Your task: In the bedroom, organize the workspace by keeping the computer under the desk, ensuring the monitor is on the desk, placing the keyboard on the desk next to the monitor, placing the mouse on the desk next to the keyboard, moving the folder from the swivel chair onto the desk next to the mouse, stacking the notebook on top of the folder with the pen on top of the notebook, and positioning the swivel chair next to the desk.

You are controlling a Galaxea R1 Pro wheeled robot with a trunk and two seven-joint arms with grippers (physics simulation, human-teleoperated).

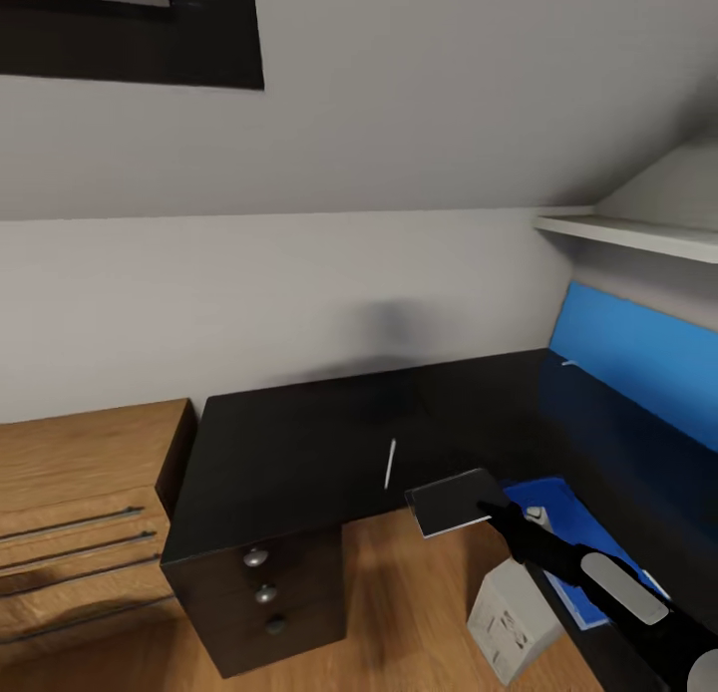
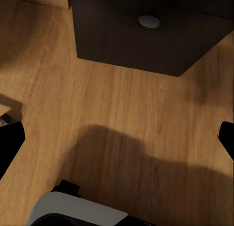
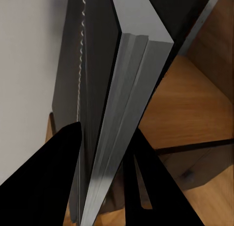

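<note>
Notebook (image 1: 457, 503) is pinched in my right end effector (image 1: 499, 514), held in the air just off the surface's (image 1: 289, 453) front edge, beside the one blue folder (image 1: 558, 508). It looks light, thin and fairly stiff; gripped at one edge it may sag or slip, so I would keep it level. One pale pen (image 1: 390, 464) lies on the surface. My left end effector (image 2: 117, 138) hangs wide, empty, above the floor.

Right arm (image 1: 598, 572): black glossy segments with pale grey oblong panels, slim black wrist. Right wrist view: two flat black tapered fingers (image 3: 44, 182). Left wrist view: black finger tips at frame edges, white-grey rounded housing (image 2: 78, 211).
</note>
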